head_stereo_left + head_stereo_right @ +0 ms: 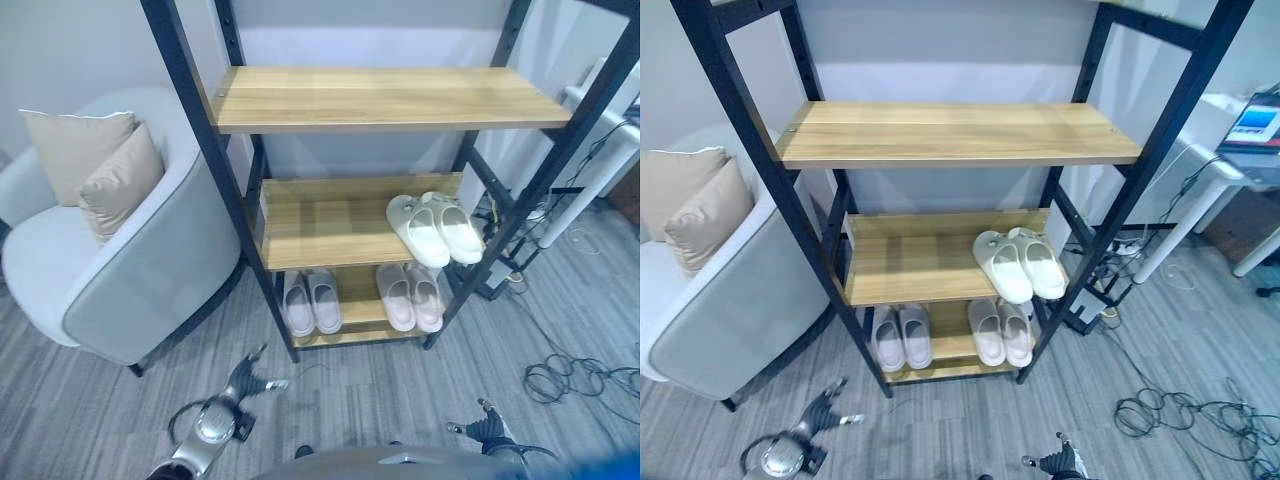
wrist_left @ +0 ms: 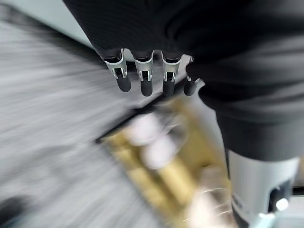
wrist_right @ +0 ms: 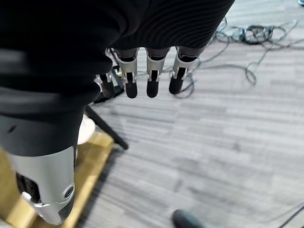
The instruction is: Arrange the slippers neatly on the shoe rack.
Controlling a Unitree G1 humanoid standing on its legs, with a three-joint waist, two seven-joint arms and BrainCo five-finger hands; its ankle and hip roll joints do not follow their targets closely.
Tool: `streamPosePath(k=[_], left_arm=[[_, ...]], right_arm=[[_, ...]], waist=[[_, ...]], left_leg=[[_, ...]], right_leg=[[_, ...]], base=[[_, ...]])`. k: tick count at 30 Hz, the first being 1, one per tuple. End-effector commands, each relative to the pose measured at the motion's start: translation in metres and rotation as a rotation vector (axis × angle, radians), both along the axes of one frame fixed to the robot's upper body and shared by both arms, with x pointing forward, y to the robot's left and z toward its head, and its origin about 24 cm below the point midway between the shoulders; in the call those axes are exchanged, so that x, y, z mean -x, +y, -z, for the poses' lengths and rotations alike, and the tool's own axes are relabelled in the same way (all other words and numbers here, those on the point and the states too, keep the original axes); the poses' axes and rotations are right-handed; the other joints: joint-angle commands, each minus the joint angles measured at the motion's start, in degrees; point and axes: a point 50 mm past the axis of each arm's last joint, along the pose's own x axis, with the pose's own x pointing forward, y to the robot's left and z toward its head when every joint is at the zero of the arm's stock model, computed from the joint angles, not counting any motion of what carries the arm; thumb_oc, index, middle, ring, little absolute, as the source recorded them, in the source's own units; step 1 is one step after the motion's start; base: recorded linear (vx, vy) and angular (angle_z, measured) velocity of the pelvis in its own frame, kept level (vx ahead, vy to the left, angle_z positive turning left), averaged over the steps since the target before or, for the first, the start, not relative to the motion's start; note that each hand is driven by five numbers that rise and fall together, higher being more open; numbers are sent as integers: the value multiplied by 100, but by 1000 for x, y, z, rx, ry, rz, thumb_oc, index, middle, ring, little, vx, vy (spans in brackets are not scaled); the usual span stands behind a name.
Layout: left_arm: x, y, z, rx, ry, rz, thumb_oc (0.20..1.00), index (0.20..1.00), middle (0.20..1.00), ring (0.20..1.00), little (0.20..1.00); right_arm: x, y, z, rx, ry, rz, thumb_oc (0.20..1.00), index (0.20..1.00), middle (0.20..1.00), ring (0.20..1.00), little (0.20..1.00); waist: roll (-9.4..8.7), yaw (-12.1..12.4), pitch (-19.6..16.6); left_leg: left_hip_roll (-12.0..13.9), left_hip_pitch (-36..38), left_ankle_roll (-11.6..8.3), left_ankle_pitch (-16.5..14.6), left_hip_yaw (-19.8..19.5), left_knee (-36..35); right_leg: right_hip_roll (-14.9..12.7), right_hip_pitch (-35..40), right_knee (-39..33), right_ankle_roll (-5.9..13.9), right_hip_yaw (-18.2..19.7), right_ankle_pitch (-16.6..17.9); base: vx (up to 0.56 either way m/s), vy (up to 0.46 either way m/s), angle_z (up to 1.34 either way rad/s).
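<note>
Landmark: we take the armchair [image 1: 130,270] as our reference, a grey and white upholstered seat on dark legs.
Cushions: we see two beige cushions [image 1: 105,170] on the armchair seat, leaning against its backrest, one in front of the other.
Floor: we note grey wood-pattern flooring [image 1: 420,400] under and in front of the armchair.
Wall: a pale wall [image 1: 60,50] stands behind the armchair.
Desk: a white-legged desk [image 1: 1220,175] stands well apart from the armchair, on the far side of the scene.
Screen: we see a small lit screen [image 1: 1257,121] on that desk.
Cables: dark cables [image 1: 575,378] lie coiled on the floor below the desk, well apart from the armchair.
</note>
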Motion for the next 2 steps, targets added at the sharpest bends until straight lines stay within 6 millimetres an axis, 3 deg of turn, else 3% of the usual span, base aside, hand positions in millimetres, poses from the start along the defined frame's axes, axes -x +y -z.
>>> streamPosePath(k=[1,2], left_arm=[[5,12,6,-100,84,-21,1000,1000,1000,1000,1000],[12,13,8,-106,110,-44,1000,1000,1000,1000,1000]], right_arm=[[8,-9,2,-9,58,62,1000,1000,1000,1000,1000],[12,-9,3,-12,73,72,1000,1000,1000,1000,1000]], waist=[[-26,32,51],[-25,28,43]], left_leg=[[128,94,-190,-428,-269,61],[125,119,-189,-437,-262,61]], right_leg=[[-145,183,61,518,-346,-59],[-140,194,61,514,-333,-67]], base=[[0,0,0],[-31,41,2]])
